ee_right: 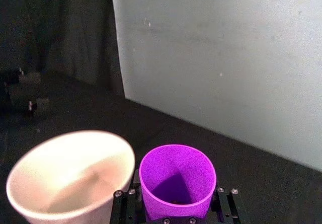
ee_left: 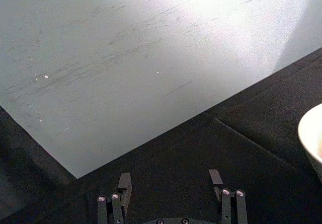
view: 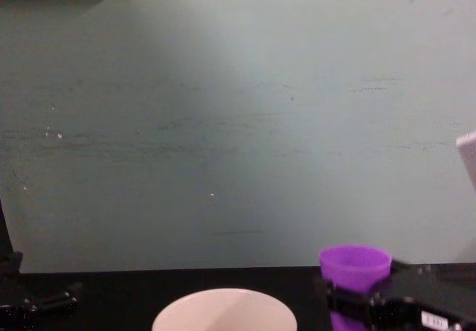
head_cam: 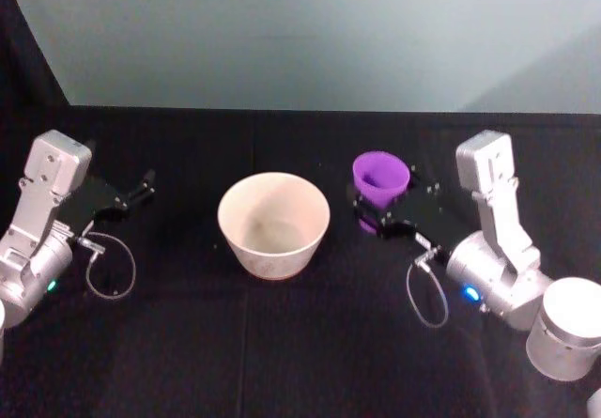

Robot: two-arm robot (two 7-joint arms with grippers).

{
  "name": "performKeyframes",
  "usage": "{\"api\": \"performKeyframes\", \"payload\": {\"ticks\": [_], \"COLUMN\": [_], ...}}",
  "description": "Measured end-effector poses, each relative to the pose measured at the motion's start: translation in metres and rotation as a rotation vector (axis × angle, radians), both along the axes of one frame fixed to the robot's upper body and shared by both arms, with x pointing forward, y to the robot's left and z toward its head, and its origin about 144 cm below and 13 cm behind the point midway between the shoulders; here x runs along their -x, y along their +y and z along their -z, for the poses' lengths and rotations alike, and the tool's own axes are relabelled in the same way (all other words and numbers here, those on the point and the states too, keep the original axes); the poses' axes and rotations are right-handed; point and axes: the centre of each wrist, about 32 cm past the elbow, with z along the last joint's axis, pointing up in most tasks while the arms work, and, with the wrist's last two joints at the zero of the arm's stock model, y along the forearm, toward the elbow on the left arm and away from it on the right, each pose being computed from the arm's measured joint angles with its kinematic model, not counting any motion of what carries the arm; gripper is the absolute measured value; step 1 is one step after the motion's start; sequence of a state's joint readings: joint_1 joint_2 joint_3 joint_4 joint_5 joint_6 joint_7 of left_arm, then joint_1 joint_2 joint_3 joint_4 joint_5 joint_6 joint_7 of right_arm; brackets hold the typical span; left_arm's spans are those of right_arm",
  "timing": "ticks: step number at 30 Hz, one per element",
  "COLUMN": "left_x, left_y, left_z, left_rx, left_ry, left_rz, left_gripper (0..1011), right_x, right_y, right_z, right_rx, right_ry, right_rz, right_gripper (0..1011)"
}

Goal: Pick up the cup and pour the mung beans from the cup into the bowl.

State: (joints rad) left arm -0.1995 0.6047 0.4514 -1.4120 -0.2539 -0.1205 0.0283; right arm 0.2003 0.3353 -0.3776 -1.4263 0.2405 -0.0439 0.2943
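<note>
The purple cup [head_cam: 379, 176] stands upright just right of the off-white bowl [head_cam: 273, 224], its rim above the bowl's rim in the chest view. My right gripper [head_cam: 374, 208] is shut on the cup's lower body, with a black finger on either side. In the right wrist view the cup [ee_right: 177, 179] sits between the fingers [ee_right: 225, 204], beside the bowl [ee_right: 70, 176]. The mung beans are hidden; the cup's bottom lies in shadow. My left gripper [head_cam: 141, 189] is parked far left of the bowl, and its fingers [ee_left: 124, 183] are spread open on nothing.
A black cloth covers the table [head_cam: 282, 343], and a pale green wall [head_cam: 310, 33] stands close behind it. A thin cable loop [head_cam: 111, 266] hangs by the left wrist and another cable loop [head_cam: 428, 296] by the right. Bare cloth lies in front of the bowl.
</note>
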Motion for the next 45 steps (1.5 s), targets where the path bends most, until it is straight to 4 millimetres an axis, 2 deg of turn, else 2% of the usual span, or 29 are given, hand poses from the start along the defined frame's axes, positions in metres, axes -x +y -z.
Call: {"api": "performKeyframes", "payload": {"ticks": [7, 11, 45], "left_x": [0.000, 0.000, 0.000], "left_y": [0.000, 0.000, 0.000], "left_z": [0.000, 0.000, 0.000], "left_rx": [0.000, 0.000, 0.000], "left_ry": [0.000, 0.000, 0.000], "left_rz": [0.000, 0.000, 0.000], "left_gripper": [1000, 1000, 1000], "right_x": [0.001, 0.001, 0.000], "right_y": [0.000, 0.001, 0.001], "right_z": [-0.030, -0.038, -0.037], "right_rx": [-0.018, -0.018, -0.017], "right_ry": [-0.053, -0.061, -0.059], "right_rz": [0.010, 0.023, 0.024], "right_gripper": [723, 723, 723]}}
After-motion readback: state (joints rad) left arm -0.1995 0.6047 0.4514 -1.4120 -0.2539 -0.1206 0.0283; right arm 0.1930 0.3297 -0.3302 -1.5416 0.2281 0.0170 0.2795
